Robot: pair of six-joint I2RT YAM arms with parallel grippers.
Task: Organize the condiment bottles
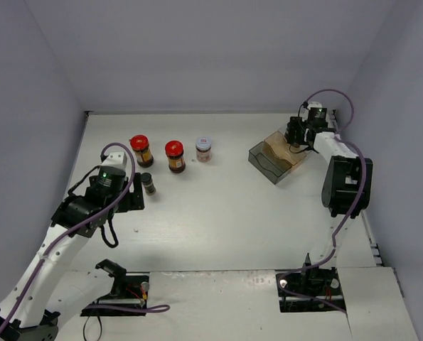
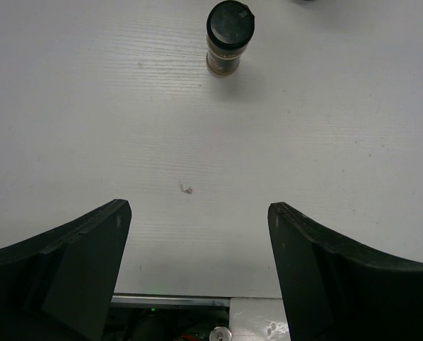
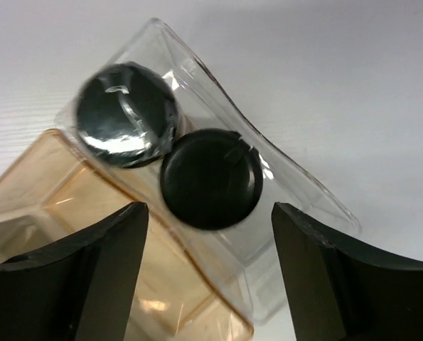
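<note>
White desk (image 1: 218,227): two black-capped bottles (image 3: 210,177) in tray (image 1: 261,160), right fingers (image 3: 76,270) released above, drop probably done. Left fingers (image 2: 62,270) spread; third bottle (image 2: 229,35), left of tray, needs grasping.

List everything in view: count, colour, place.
red-lidded jars: two, dark with yellow-orange labels, far left part of the table.
white-lidded jar: one, pinkish, right of the red-lidded jars.
loose bottle: one, dark, black cap, upright, nearer than the jars.
bottles in tray: two, black caps, side by side.
trays: three, smoky grey, amber and clear, side by side, right part of the table.
table: one, white.
left gripper: black, open, facing the loose bottle.
right gripper: black, open, above the clear tray.
</note>
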